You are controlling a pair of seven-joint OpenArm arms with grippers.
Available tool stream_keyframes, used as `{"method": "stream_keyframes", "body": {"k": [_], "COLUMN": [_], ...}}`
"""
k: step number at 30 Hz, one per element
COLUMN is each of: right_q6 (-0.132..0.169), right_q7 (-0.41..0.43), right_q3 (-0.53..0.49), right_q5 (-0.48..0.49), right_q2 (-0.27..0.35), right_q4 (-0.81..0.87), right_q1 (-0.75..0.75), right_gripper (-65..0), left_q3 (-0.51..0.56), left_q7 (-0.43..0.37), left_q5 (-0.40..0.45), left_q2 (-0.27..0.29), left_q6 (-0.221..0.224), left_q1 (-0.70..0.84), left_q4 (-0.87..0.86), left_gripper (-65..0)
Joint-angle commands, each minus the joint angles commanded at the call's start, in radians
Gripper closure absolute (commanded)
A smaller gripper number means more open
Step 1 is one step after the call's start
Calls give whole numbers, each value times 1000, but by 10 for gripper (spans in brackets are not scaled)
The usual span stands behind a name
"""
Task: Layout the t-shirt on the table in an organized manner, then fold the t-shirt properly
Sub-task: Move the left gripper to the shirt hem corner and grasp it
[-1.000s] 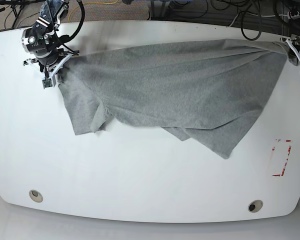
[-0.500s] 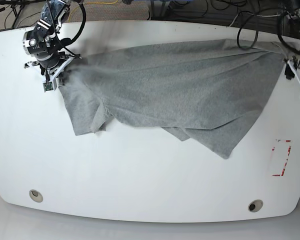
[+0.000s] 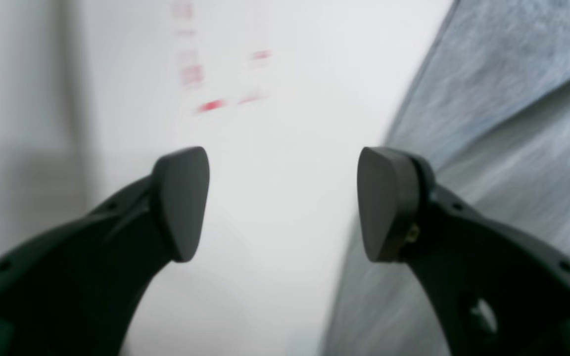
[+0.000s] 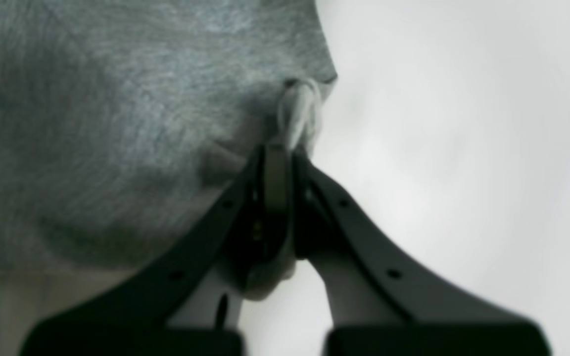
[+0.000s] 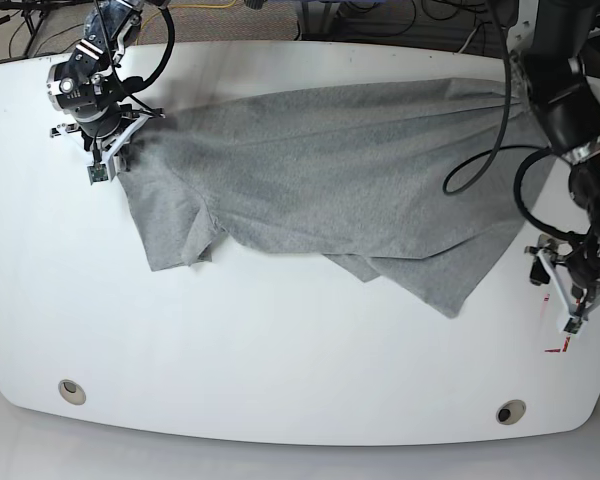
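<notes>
Pinching t-shirt point(image 5: 340, 170) corner, right fingers point(image 4: 265, 198) blurred, lettering hidden, left fingers point(image 3: 384, 202) apart.

I can read no text or number anywhere; the red mark point(image 3: 211, 105) on the worktop point(image 5: 280, 350) is too blurred to read.

Both arms black with looping black cables; left pincer point(image 3: 282, 202) matte black with rounded pads, small screw holes; right pincer point(image 4: 277, 163) same
</notes>
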Motion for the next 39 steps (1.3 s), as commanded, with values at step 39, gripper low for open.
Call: {"method": "stream_keyframes", "body": {"k": [39], "right_q6": [0], "right_q7": [3], "right_q3": [2], "right_q5": [2], "right_q2": [0], "right_q4": [3], "right_q1": [2], "right_gripper": [-2], "left_q3": [176], "left_q7": [-382], "left_q5": [12], "left_q2": [120], "left_q6": [99], "left_q1": [-192], "left_q4": [-692], "left_gripper": [-439]}}
